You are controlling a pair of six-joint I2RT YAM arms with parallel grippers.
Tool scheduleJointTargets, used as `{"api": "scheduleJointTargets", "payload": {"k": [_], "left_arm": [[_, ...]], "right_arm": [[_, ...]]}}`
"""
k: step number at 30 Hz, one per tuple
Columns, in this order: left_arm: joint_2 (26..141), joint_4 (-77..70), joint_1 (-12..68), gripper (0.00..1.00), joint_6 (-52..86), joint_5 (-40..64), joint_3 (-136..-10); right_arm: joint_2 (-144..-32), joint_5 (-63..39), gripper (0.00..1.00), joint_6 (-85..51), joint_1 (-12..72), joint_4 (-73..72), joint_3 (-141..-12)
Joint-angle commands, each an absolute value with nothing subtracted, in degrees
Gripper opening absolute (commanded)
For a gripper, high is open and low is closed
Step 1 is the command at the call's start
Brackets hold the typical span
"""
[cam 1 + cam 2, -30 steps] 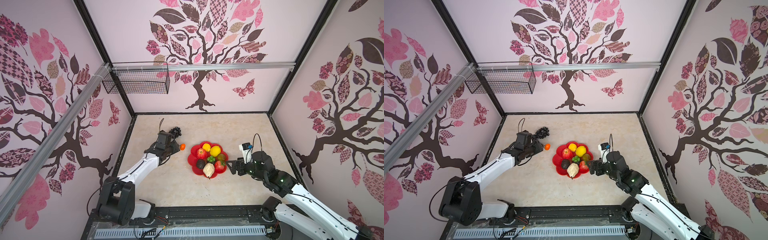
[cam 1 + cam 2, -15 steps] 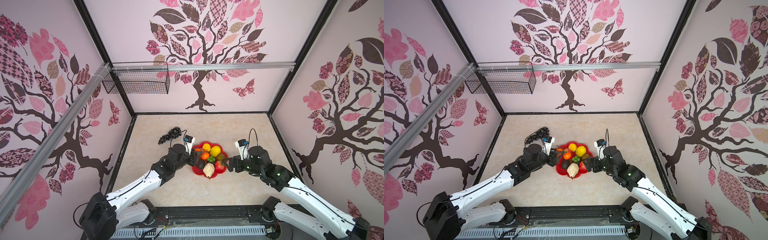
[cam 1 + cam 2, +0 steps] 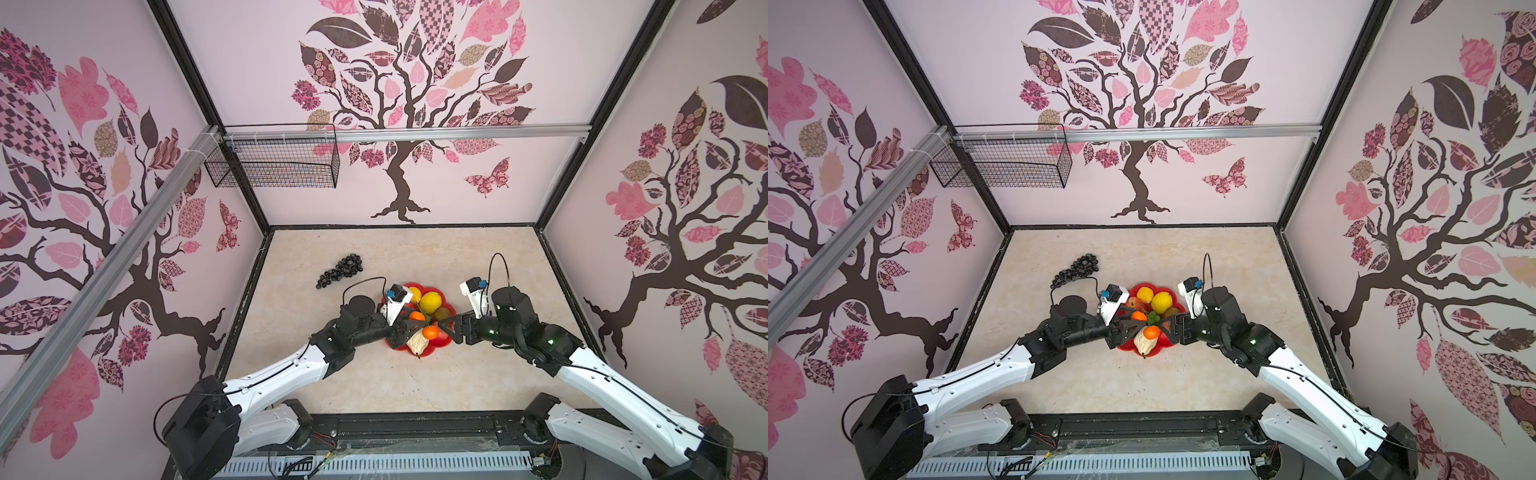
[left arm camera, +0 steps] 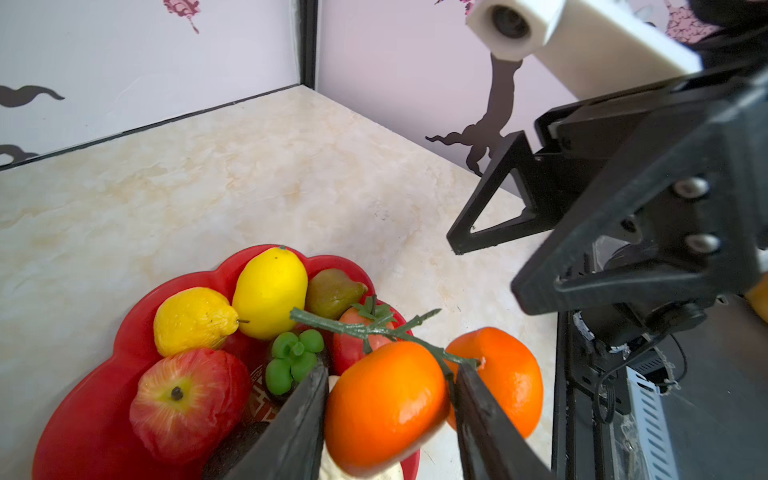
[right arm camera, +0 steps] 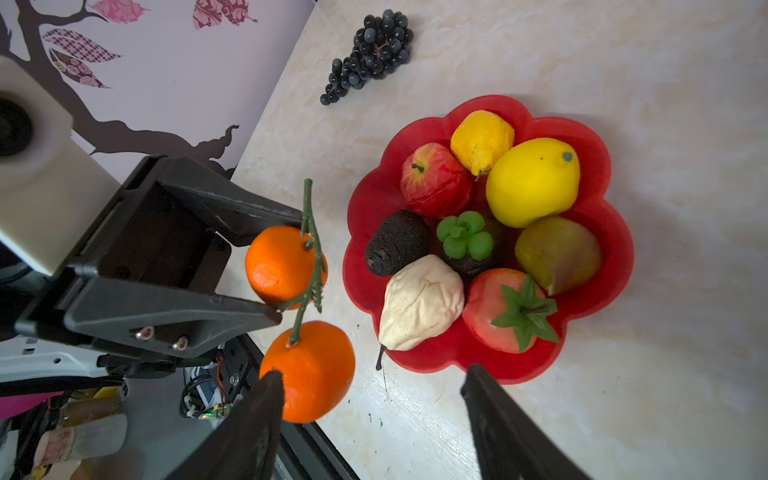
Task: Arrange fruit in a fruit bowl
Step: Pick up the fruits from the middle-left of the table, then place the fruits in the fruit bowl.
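Oranges (image 4: 386, 399) joined by a green stem (image 4: 365, 330) hung over the red fruit bowl (image 5: 370, 208), one clamped in the left jaws, right jaws apart beside the other, grapes (image 5: 368, 50) lying on the table (image 3: 374, 257).

Mid-desk: fruit bowl (image 5: 590, 137). Inside it: lemons (image 5: 532, 183) at rear, apple (image 5: 434, 180) rear-left, avocado (image 5: 397, 243) left, pear (image 5: 419, 301) front, fig (image 5: 557, 253) right. The oranges (image 3: 430, 332) hang above the bowl's front half. The grape bunch (image 3: 340, 271) lies on the desk (image 3: 415, 382) behind-left of the bowl, apart, nearer the left edge.
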State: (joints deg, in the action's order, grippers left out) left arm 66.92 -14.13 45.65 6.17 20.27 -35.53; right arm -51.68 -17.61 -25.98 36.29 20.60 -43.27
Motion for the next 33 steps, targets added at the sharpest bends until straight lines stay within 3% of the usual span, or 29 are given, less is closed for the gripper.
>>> {"api": "scheduleJointTargets", "payload": {"k": [1, 33], "left_arm": [[67.6, -16.0, 46.6, 0.50, 3.9, 23.2, -33.8], [70.2, -16.0, 51.2, 0.50, 1.9, 22.4, -35.1]], "right_arm": [[-52.3, -20.4, 0.66, -26.3, 36.4, 19.4, -45.5], [-62.1, -24.9, 0.34, -31.9, 37.1, 11.1, -45.8]]}}
